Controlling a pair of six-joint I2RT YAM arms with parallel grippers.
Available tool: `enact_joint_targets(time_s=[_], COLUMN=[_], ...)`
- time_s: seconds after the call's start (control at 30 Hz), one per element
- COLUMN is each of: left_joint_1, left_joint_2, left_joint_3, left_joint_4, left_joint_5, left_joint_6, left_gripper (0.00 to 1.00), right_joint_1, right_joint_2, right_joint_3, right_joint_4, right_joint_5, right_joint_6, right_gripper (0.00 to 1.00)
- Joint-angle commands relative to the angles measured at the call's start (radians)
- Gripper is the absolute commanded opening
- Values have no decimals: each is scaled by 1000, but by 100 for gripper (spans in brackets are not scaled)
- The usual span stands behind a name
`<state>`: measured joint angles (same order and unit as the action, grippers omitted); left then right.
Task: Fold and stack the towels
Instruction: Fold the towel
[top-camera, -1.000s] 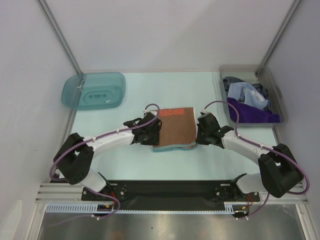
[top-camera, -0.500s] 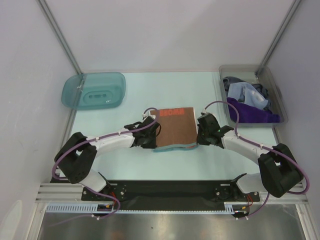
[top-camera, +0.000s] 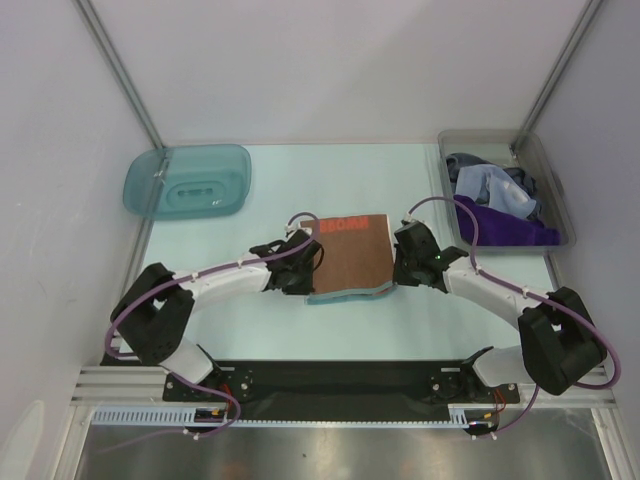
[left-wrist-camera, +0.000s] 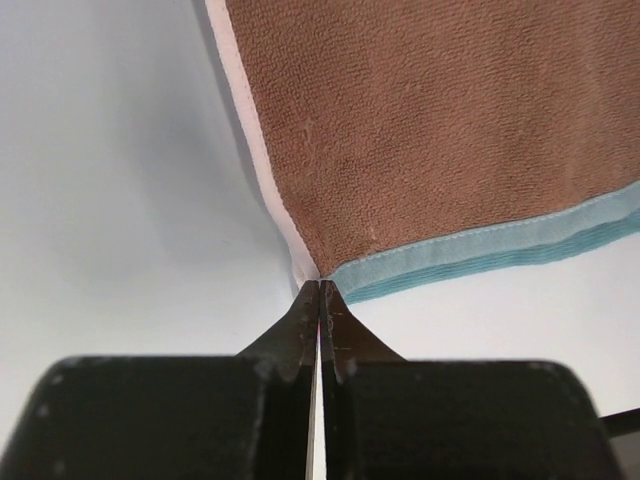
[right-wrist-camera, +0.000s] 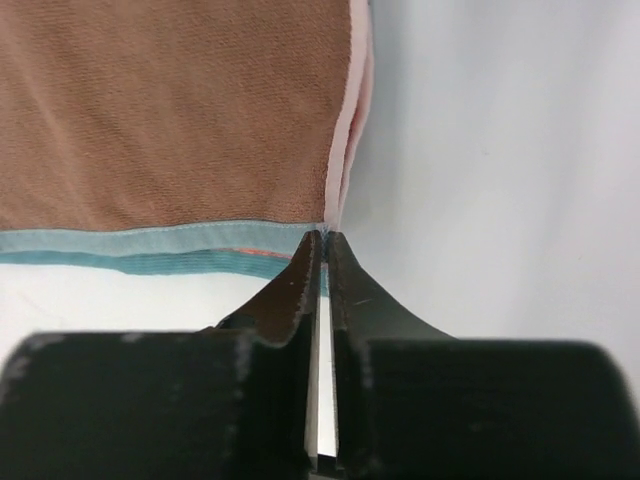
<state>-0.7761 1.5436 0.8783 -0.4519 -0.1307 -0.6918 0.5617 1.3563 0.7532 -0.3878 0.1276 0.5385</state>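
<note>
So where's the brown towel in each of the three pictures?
Top view: the towel lies in the middle.
Left wrist: upper right.
Right wrist: upper left.
Shared landmark: its teal hem, along the near edge.

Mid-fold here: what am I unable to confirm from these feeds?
- Cloth between the jaws: wrist views, fingertips cover the brown towel corners.
- Towel count in the clear bin: top view, pile overlaps.
- Red print: top view, too small to read.
</note>
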Motion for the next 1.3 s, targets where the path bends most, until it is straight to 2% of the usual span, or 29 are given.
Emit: enact_joint_targets(time_s=[0.0,0.2,0.23,0.27,0.3,0.4,0.43,0.67,0.87,0.97,1.17,1.27], left_joint_1=[-8,-8,-8,-8,-8,-8,-8,-8,-11,-17,-26,-34], left_joint_2=[-37,-60,-63,-65,-65,-62,-60,-65,-125,-163,-166,-163], left_joint_3=[65,87,87,90,90,91,91,103,133,64,-114,-148], left_joint_4=[-39,-70,-73,-74,-77,-77,-77,-87,-140,-117,21,64], left_joint_5=[-27,-37,-40,-41,-40,-38,-38,-38,-23,-4,45,57], left_joint_6=[-21,-23,-23,-23,-22,-20,-20,-17,-20,-34,-71,-74], left_gripper=[0,0,0,0,0,0,0,0,0,0,0,0], right_joint_1=[3,1,1,1,1,1,1,1,0,-3,-13,-19], right_joint_2=[-13,-14,-13,-13,-11,-5,-2,-5,-60,-100,-126,-126], right_joint_3=[51,63,63,63,63,60,60,64,126,92,-57,-87], right_joint_4=[-6,-17,-20,-20,-17,-11,-11,-19,-114,-143,-66,-37], right_joint_5=[23,23,26,29,24,17,17,17,12,14,-6,-6], right_joint_6=[-20,-32,-34,-34,-34,-37,-37,-41,-48,-40,-8,-3], right_gripper=[0,1,13,17,18,2,0,0,0,0,0,0])
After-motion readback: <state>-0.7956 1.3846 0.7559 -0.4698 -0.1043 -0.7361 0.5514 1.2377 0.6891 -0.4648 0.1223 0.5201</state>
